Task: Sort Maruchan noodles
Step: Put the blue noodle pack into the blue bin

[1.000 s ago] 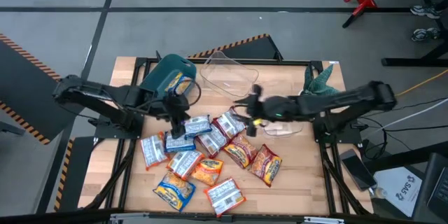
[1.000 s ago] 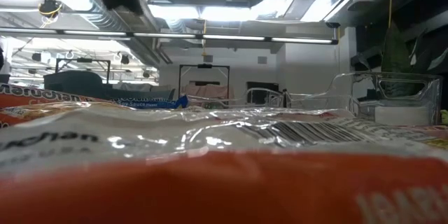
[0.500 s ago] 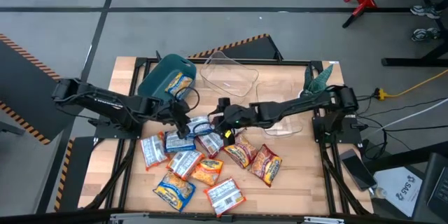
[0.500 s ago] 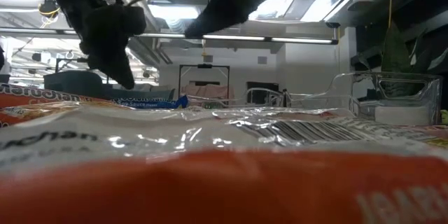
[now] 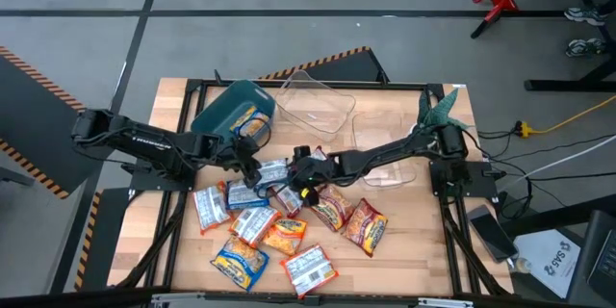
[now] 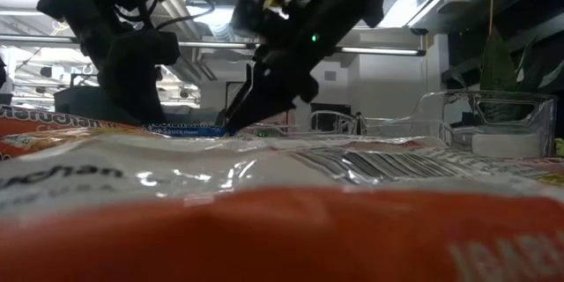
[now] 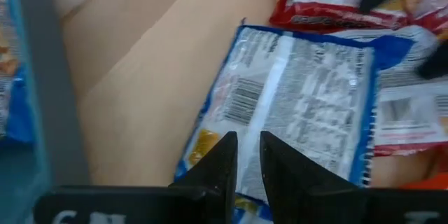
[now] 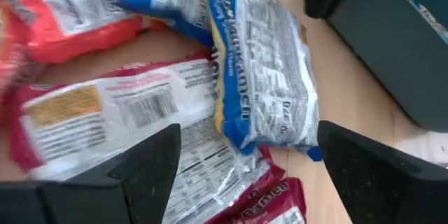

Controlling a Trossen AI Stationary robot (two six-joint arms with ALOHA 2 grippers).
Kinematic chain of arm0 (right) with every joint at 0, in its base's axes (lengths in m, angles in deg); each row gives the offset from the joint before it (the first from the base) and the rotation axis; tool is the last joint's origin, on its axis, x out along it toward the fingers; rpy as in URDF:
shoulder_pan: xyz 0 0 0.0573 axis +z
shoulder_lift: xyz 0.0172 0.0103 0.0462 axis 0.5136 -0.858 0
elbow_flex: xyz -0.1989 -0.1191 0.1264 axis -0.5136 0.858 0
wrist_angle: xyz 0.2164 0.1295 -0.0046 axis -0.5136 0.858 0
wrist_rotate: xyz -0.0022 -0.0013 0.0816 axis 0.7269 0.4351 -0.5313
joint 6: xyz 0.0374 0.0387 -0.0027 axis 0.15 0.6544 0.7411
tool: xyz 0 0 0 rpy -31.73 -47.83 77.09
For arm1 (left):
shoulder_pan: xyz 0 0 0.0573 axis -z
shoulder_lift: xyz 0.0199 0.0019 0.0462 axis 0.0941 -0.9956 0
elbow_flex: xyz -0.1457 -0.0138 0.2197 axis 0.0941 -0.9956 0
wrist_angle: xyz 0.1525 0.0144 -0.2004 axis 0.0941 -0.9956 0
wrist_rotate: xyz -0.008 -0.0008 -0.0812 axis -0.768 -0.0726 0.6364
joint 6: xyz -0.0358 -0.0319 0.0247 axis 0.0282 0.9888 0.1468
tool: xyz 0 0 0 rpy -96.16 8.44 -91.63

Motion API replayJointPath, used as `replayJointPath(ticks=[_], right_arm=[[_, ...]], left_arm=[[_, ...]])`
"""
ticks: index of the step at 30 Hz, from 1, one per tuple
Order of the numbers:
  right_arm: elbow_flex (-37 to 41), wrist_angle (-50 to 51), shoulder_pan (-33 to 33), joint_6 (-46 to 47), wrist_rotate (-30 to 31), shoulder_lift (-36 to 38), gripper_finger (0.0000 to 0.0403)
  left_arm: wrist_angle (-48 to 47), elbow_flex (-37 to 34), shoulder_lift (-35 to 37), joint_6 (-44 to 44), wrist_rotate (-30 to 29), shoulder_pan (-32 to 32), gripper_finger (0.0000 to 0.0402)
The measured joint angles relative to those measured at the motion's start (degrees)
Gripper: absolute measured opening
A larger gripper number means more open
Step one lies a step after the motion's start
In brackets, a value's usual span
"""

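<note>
Over the last second the right arm had swung in from beside the clear plastic containers [image 5: 385,149] to the heap of crinkly Maruchan noodle packets [image 5: 274,217], and its right gripper [image 5: 300,175] had spread from half open to fully wide. It hung just over a blue-and-white packet [image 8: 266,77] at the heap's edge nearest the teal plastic bin [image 5: 231,111], with a red-and-white packet [image 8: 105,122] just beside it; the fingers [image 8: 140,168] held nothing. That looked like the approach for a fresh pick.

The left gripper [image 5: 248,171], which had been closed a second before, had parted only a little. Its narrow fingers [image 7: 217,164] sat over a blue-edged packet [image 7: 301,101] lying on the bare wooden table [image 7: 140,91] close to the bin, and I could not tell whether they pinched its edge.

Some printed packets already lay inside the bin, while about a dozen remained on the table beyond it, so the sorting seemed barely begun. With both grippers near each other at that same edge, a collision looked possible.
</note>
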Motion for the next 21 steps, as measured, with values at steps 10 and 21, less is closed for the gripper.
replayJointPath(ticks=[10,21], right_arm=[[-0.04,-8.23,0.00,-2.12,-0.28,-2.88,0.0321],[-0.04,-9.09,-0.33,-2.96,4.63,-5.57,0.0301]], left_arm=[[1.13,0.07,-1.00,1.08,0.22,0.00,0.0056],[1.09,0.07,-1.96,1.25,1.71,0.00,0.0056]])
